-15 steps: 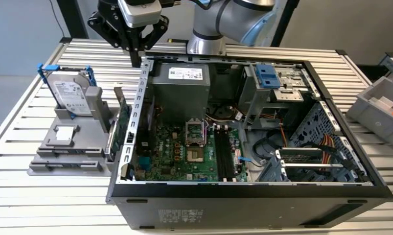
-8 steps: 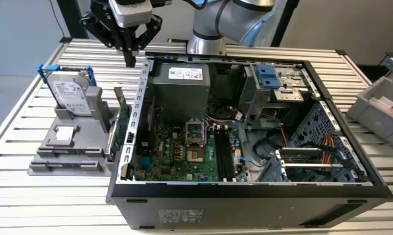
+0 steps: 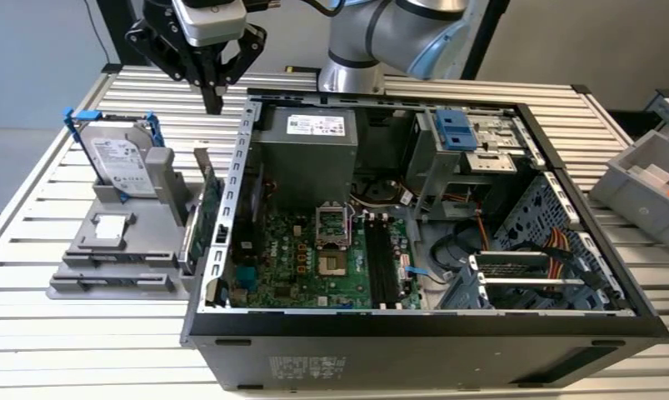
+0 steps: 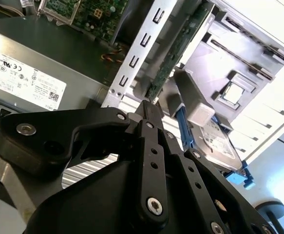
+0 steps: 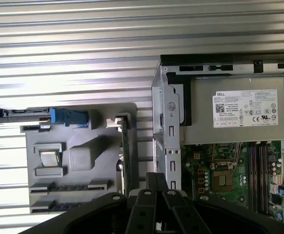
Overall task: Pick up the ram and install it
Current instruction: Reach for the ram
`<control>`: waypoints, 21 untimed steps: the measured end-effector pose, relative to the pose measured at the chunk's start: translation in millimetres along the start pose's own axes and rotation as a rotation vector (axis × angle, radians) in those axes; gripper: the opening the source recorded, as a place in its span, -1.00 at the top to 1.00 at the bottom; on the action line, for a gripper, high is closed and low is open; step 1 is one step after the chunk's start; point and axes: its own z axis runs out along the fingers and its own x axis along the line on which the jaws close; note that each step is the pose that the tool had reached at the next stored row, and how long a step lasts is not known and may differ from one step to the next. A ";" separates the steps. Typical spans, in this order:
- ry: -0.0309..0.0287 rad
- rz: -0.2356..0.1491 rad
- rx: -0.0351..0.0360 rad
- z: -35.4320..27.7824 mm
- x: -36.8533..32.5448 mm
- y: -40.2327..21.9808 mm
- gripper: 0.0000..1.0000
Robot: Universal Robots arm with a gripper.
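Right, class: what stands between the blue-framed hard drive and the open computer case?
A green expansion card, standing on edge at the grey holder's side, as the exterior view shows.

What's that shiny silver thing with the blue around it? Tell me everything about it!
The hard drive is a flat silver metal box with a pale label on its face. A blue plastic frame runs around its edges, with little tabs at the top corners. It stands on edge in a slot of the grey holder, at the exterior view's left of the open computer case. Nothing else touches it.
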 end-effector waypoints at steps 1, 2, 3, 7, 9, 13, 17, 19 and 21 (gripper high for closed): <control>0.0000 0.000 -0.0001 0.0 0.8 -0.1 1.00; 0.0000 0.000 0.0000 0.0 1.7 -0.1 1.00; 0.0000 0.000 0.0000 -0.1 2.7 -0.2 1.00; 0.0002 0.000 0.0000 -0.1 6.0 -0.4 1.00; 0.0004 0.000 0.0000 -0.1 6.9 -0.5 1.00; 0.0009 0.000 -0.0010 -0.2 8.3 -0.7 1.00; 0.0010 0.000 -0.0009 -0.2 10.3 -0.9 1.00; 0.0010 0.000 -0.0010 -0.3 11.5 -1.0 1.00; 0.0010 0.000 -0.0009 -0.3 13.2 -1.1 1.00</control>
